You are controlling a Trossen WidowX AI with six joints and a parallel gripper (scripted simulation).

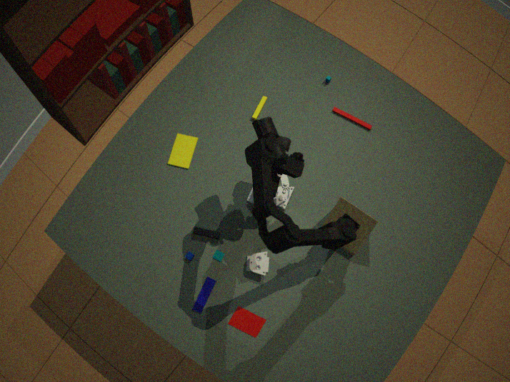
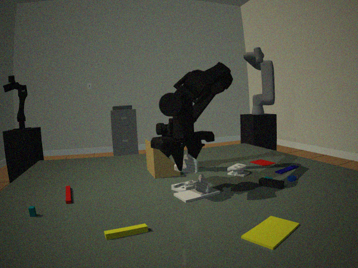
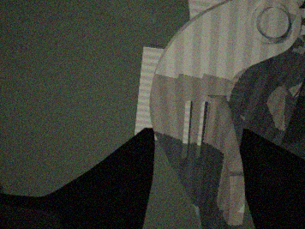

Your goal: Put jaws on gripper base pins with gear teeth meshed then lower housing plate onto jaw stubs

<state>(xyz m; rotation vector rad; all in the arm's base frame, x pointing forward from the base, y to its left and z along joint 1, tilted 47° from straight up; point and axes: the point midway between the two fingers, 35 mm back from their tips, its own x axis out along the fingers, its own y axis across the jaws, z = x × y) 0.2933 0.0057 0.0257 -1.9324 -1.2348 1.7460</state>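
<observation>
My gripper (image 2: 188,162) (image 3: 195,138) is shut on a white jaw (image 3: 206,39) with a round boss and gear teeth. It hangs over the mat near the white gripper base (image 1: 286,203) (image 2: 182,186) (image 3: 198,3), overlapping its edge in the wrist view. The base adjoins a flat white square plate (image 2: 191,196) (image 3: 146,87). The other jaw (image 2: 201,185) stands up there, in shadow; its seating on a pin cannot be told. The arm and the held jaw hide much of the base. The white housing plate (image 1: 262,259) (image 2: 237,166) sits apart on a low white support.
A tan wedge (image 1: 365,225) (image 2: 162,166) stands beside the arm's foot. A black block (image 1: 206,233) (image 2: 270,183), a blue bar (image 1: 204,294), a red plate (image 1: 247,321), a yellow plate (image 1: 183,151), a yellow bar (image 1: 259,107) and a red bar (image 1: 351,118) lie around.
</observation>
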